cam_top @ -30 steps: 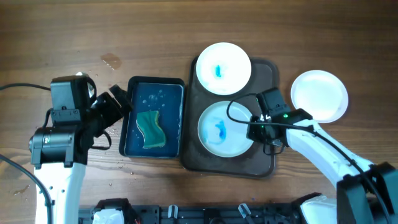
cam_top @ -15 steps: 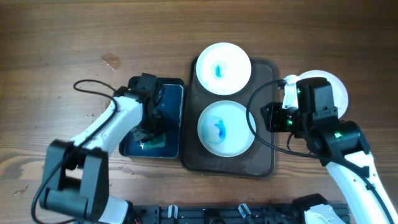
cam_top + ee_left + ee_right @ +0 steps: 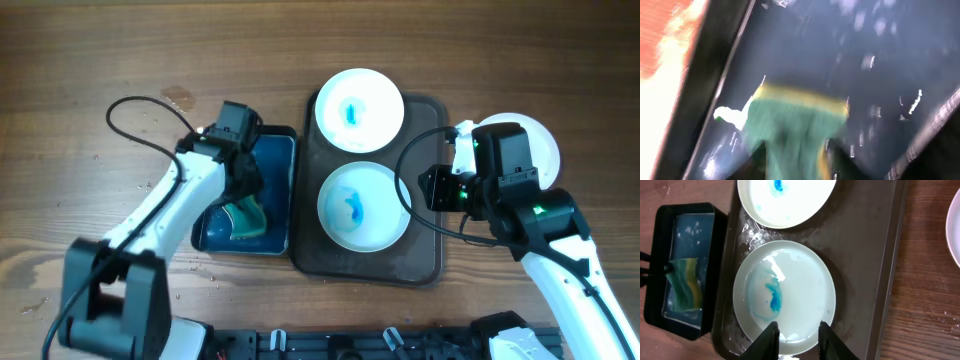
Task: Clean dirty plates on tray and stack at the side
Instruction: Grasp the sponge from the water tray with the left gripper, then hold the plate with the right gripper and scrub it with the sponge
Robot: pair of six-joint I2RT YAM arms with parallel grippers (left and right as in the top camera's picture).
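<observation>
Left pincer (image 3: 243,195) is down in the basin, closing on the sponge (image 3: 247,218), so wiping is nearing; right pincer (image 3: 795,332), released, is hovering at the smeared plate's (image 3: 350,228) three o'clock.

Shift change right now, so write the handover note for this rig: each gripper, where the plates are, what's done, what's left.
Left gripper: down in the basin at the green sponge; whether it grips cannot be told.
Right gripper: open, hovering over the rim of the near plate.
Plates: near plate and far plate sit on the brown tray, both with blue smears; the near one looks wet. The third plate, with no smear showing, lies on the table right of the tray, partly under the right arm.
Done: seemingly one plate cleaned and set aside.
Left: wipe both tray plates, stack them on the third.
</observation>
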